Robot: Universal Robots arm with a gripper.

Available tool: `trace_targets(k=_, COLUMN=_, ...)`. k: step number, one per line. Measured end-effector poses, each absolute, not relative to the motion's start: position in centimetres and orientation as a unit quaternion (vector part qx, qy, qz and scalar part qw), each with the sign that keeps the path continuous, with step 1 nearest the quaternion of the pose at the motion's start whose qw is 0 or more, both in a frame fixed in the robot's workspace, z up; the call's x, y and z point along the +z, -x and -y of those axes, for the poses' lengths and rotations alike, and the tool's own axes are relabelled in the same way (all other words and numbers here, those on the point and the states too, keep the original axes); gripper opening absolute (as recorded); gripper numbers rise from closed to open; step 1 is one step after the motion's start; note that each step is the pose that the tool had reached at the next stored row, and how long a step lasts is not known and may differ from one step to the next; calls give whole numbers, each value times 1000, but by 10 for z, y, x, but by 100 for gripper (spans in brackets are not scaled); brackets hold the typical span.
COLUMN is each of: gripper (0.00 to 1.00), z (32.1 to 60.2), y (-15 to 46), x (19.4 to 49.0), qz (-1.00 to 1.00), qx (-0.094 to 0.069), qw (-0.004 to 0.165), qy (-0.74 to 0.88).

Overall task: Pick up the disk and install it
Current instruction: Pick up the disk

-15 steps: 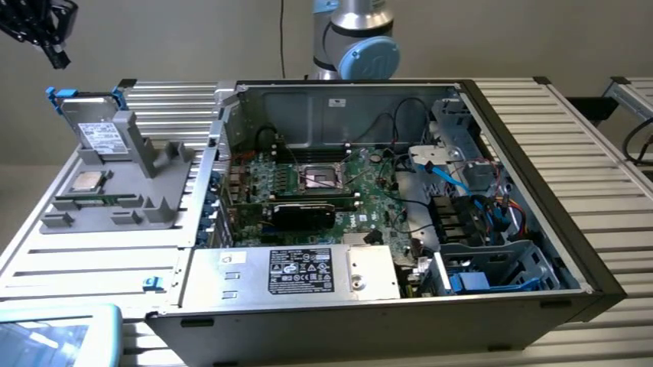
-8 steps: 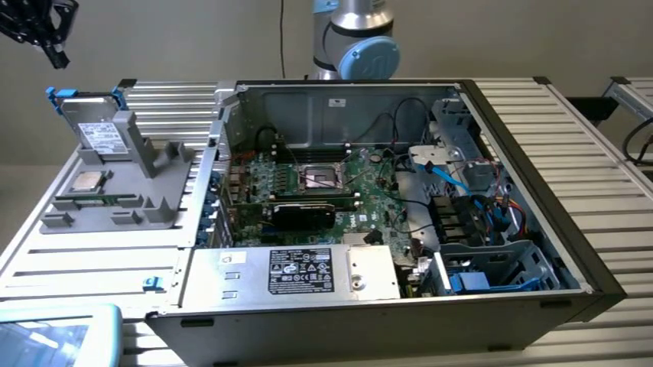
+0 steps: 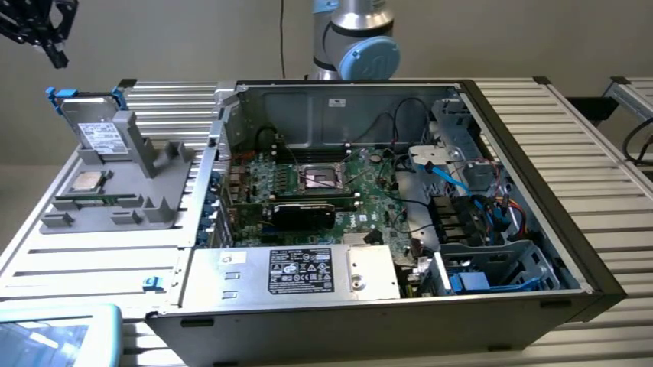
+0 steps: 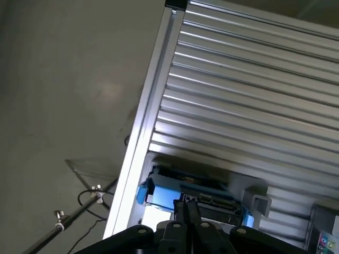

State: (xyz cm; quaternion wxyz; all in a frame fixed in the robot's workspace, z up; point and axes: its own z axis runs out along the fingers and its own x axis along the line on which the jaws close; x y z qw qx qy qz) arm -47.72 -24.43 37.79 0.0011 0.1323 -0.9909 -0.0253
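Observation:
The disk (image 3: 100,131), a silver-grey drive with a white label in a blue carrier frame, stands on edge in a grey holder (image 3: 153,164) at the exterior view's left. My gripper (image 3: 53,55) hangs above it and a little further to that view's left, well clear of it. In the wrist view the gripper (image 4: 186,210) has its two black fingers pressed together with nothing between them. The disk (image 4: 159,214) lies below the fingertips, its blue frame showing on both sides.
An open computer case (image 3: 571,252) fills the middle of the ribbed metal table (image 3: 571,115), with the motherboard, cables and a drive cage (image 3: 490,271) inside. A silver box with a black label (image 3: 296,271) sits at its front. A small square chip (image 3: 87,182) rests on the holder.

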Motion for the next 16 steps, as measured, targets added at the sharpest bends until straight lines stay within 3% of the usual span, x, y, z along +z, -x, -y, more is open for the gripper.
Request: trace_targets(k=16, gripper=11, z=244, y=477, x=378, qz=962, qx=-23, qw=6, qy=-273)
